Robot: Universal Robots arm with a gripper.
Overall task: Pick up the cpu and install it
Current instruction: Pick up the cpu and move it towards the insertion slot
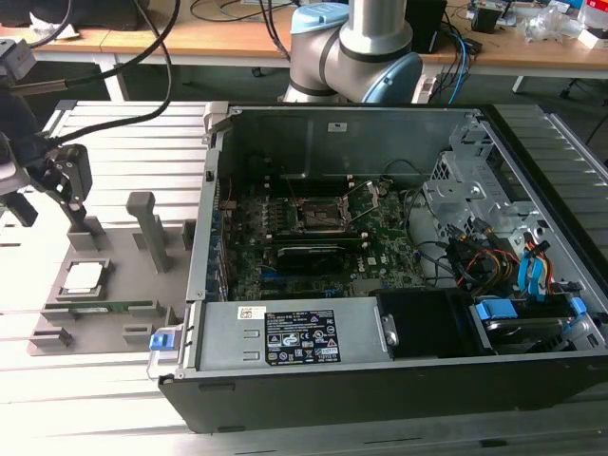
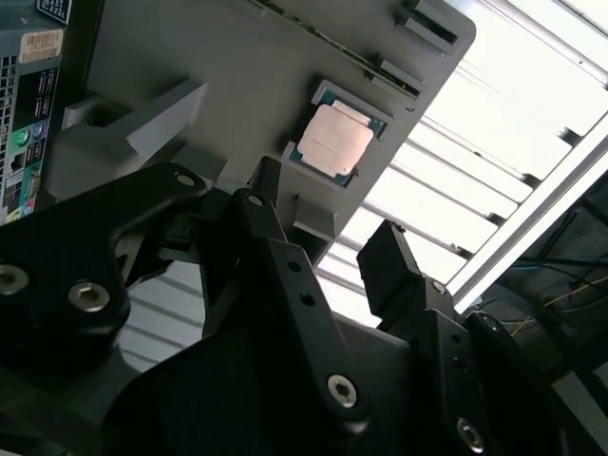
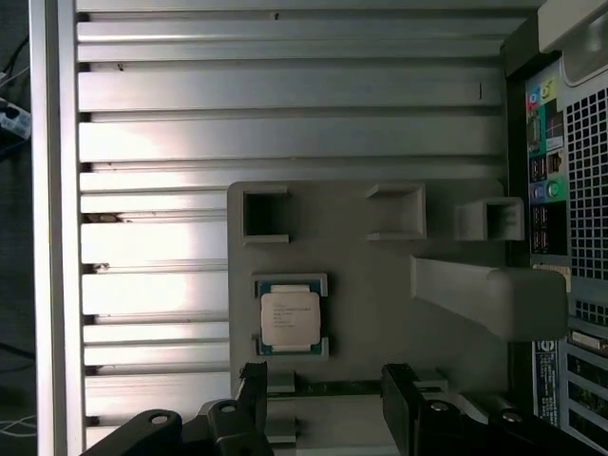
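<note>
At the exterior view's left, the spread, empty pincer (image 1: 68, 195) is hovering over the cpu (image 1: 84, 276), which is sitting in the grey fixture (image 1: 123, 280) beside an upright post (image 1: 142, 223).

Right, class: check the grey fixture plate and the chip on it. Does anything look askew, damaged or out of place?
Nothing stands out. The cpu lies flat and square in its seat on the fixture plate, and the gripper hangs open and empty, apart from it.
</note>
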